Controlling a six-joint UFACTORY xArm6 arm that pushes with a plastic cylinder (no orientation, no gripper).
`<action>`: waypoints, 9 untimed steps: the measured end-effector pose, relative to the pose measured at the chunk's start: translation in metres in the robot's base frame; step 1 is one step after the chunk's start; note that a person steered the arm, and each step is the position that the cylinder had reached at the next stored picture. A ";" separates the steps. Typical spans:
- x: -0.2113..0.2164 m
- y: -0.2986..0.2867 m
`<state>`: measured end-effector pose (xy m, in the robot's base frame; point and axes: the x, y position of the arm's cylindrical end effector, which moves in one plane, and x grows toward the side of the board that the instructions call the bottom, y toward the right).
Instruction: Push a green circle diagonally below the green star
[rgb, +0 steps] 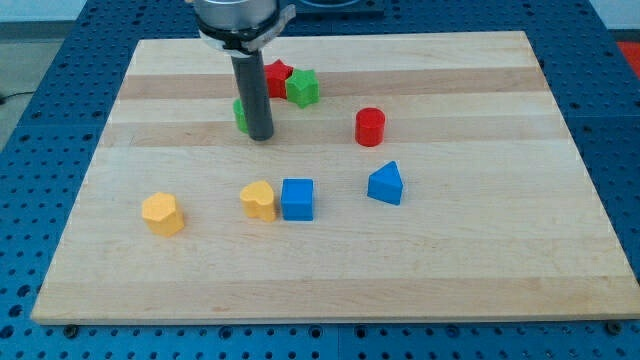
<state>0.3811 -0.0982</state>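
My tip rests on the board near the view's top middle. The green circle sits just left of the rod and is mostly hidden behind it, touching or nearly touching it. The green star lies up and to the right of my tip, next to a red block that the rod partly covers; its shape is unclear.
A red cylinder stands right of the star. A blue triangular block is lower right. A blue cube stands just right of a yellow block at the middle. Another yellow block sits lower left. Wooden board's edge runs along the bottom.
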 end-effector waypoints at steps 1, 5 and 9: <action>0.013 0.000; -0.038 -0.015; -0.083 -0.022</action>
<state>0.2986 -0.1200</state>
